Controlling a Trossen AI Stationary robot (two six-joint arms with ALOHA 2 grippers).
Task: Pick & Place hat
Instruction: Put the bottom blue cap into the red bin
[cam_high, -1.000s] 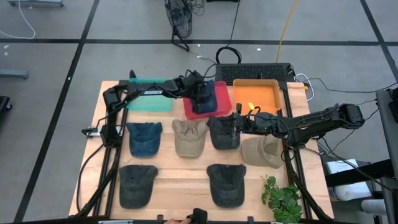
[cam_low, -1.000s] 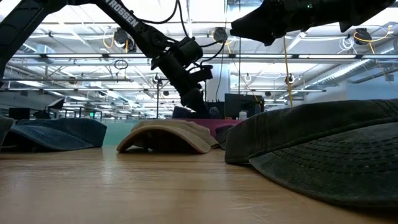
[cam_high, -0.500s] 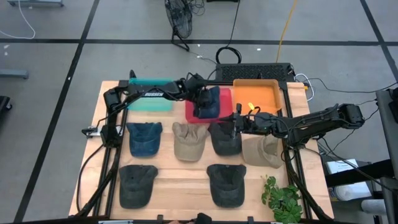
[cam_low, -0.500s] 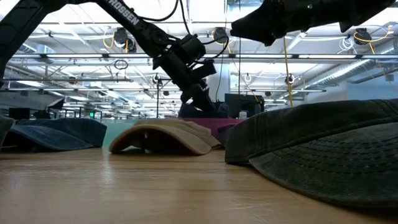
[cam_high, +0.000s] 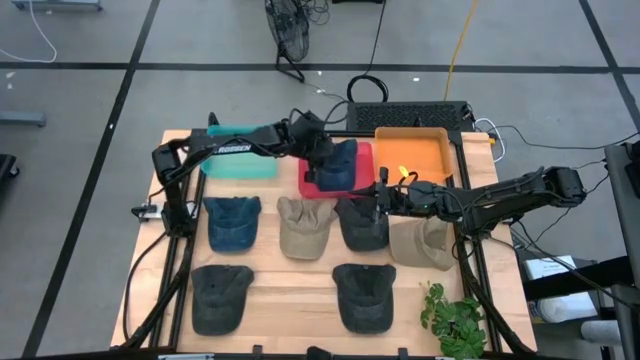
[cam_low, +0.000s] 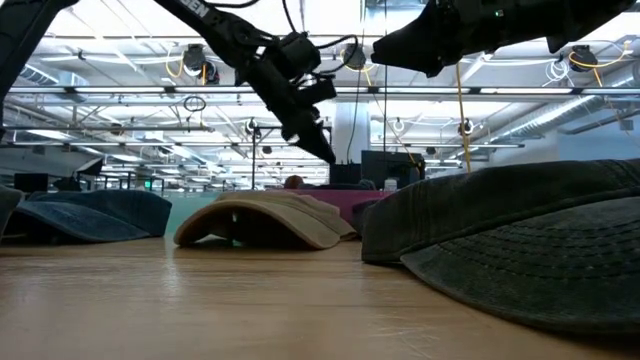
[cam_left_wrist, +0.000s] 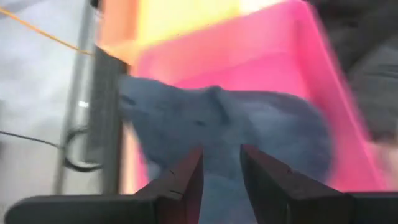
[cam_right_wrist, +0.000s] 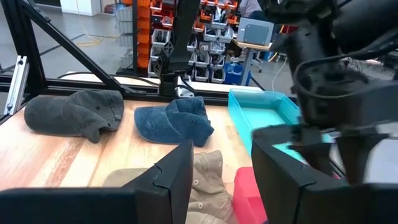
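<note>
A blue hat (cam_high: 340, 163) lies in the red tray (cam_high: 308, 183) at the table's far middle. It also shows in the left wrist view (cam_left_wrist: 236, 118), resting on the pink tray floor (cam_left_wrist: 280, 56). My left gripper (cam_high: 317, 148) hangs above the hat's left side, open and empty (cam_left_wrist: 221, 171). In the low view it is raised clear (cam_low: 328, 152). My right gripper (cam_high: 378, 198) hovers open (cam_right_wrist: 221, 168) over the far edge of a dark grey hat (cam_high: 360, 220), touching nothing.
Several more hats lie on the wooden table: a blue one (cam_high: 232, 220), a tan one (cam_high: 305, 222), a khaki one (cam_high: 420, 242) and two dark ones (cam_high: 220, 298) (cam_high: 363, 296). A teal tray (cam_high: 240, 162) and an orange tray (cam_high: 412, 152) flank the red one. A plant (cam_high: 455, 318) stands at the near right.
My left gripper has gone up and a little toward the table's far left, away from the red tray. The blue hat, which was at its fingertips, now lies in the tray, shifted slightly right, clear of the fingers. My right arm has kept still.
</note>
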